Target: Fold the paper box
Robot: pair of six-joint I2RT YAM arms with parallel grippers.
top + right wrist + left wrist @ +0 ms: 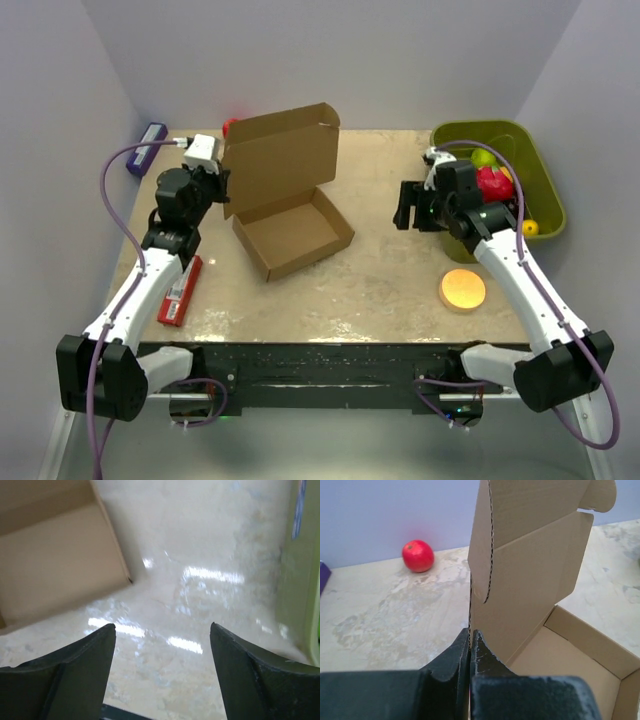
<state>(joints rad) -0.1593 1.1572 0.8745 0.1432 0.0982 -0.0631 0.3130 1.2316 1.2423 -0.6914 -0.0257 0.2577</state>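
Left wrist view: left gripper [470, 642] is clamped on the upright lid of the plain brown cardboard mailer box [535, 590]; right wrist view: right gripper [162, 626] spread open over the beige marbled table [200, 555].

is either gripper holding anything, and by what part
The left gripper pinches the paper box by the side edge of its raised lid; the right gripper holds nothing.

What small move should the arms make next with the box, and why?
Probably the left gripper, shut on the edge of the upright lid, should tip that lid down over the open tray of the paper box. The right gripper is open and empty, apart from the box.
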